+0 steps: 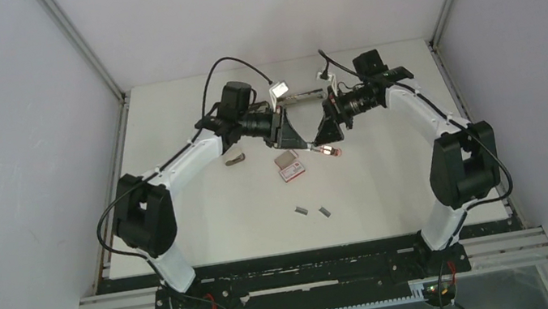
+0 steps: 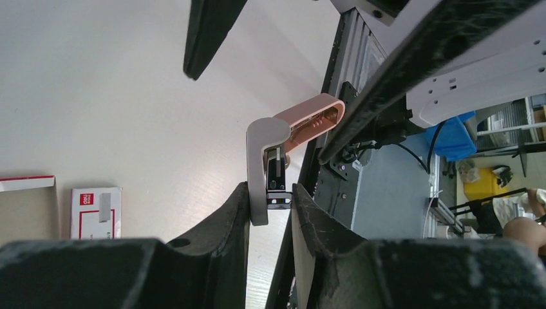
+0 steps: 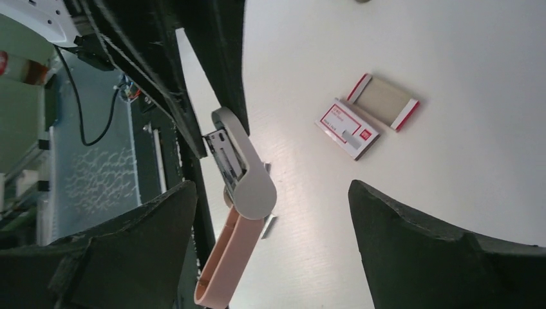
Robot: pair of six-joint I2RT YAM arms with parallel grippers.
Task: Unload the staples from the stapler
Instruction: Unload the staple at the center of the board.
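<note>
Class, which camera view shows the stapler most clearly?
Right wrist view: the whole opened stapler shows, grey arm and pink base. Left wrist view shows it foreshortened in the left claw; top view, only a tiny pink speck.

The top external camera looks steeply down from above and behind the arm bases (image 1: 180, 287), far enough to hold the whole table (image 1: 207, 222). Each wrist camera sits close, peering out between its own fingers (image 2: 222, 225); the two face each other across the stapler (image 2: 261, 161). All three views share that stapler and the red-and-white box (image 3: 351, 125), lower left in the left wrist's frame
</note>
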